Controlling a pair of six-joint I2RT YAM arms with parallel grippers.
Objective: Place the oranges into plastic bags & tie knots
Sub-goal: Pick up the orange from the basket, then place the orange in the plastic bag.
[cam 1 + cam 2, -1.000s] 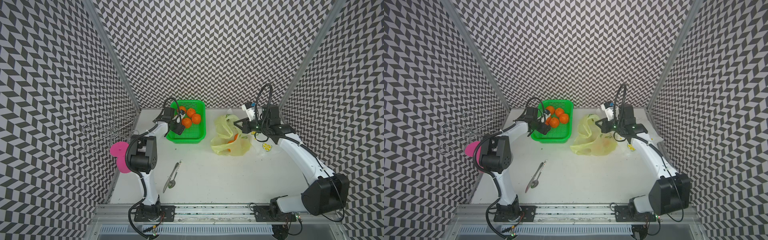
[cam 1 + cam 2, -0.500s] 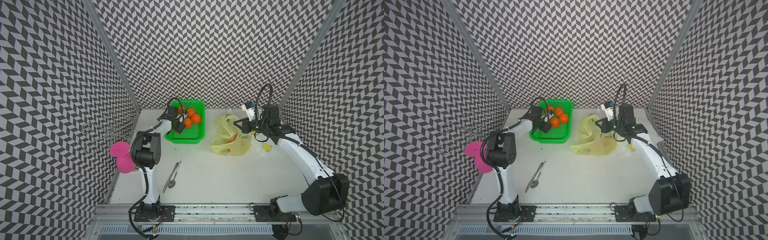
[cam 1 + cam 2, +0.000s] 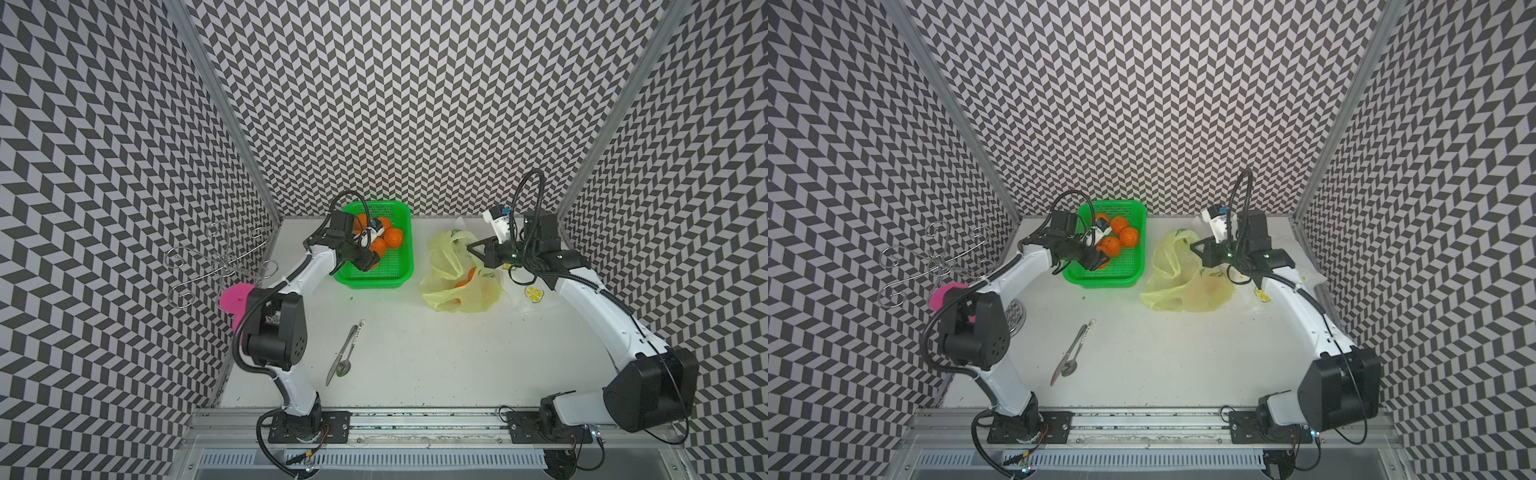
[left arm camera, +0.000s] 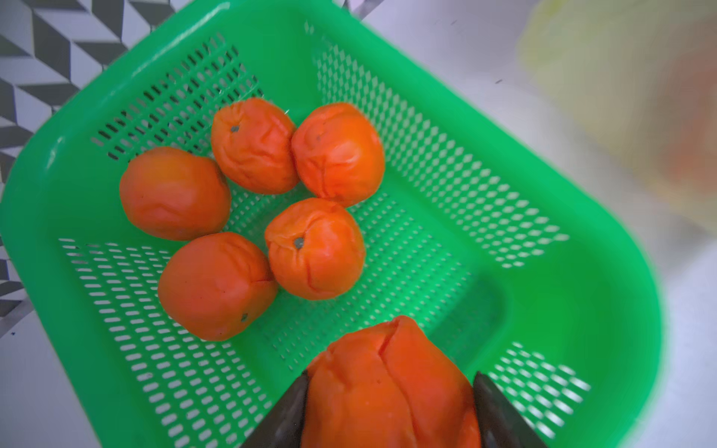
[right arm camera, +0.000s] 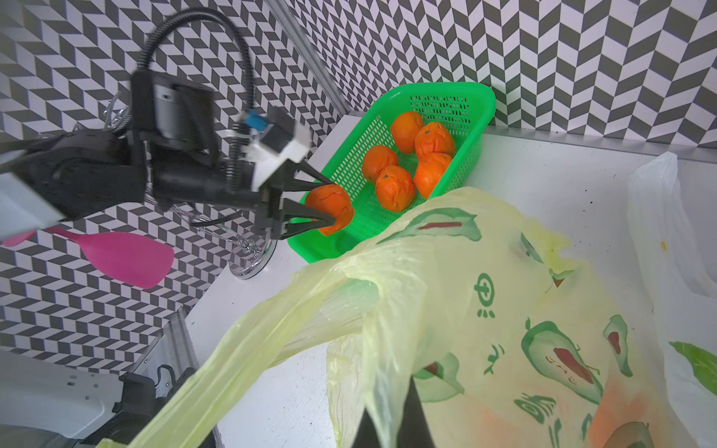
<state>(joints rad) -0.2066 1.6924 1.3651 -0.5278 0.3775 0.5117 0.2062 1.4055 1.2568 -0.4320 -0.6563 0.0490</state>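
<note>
Sitting between left gripper jaws: orange

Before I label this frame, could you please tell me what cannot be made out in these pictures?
- Oranges in the yellow-green bag: only orange patches show through its film or open mouth; number unclear.
- Right gripper: fingertips cut off by the right wrist view's lower edge, wrapped in the bag's handle.
- White bag: cut by the right wrist view's edge, partly behind the right arm in both top views; contents unclear.

Orange oranges — green basket — yellow-green bag
</note>
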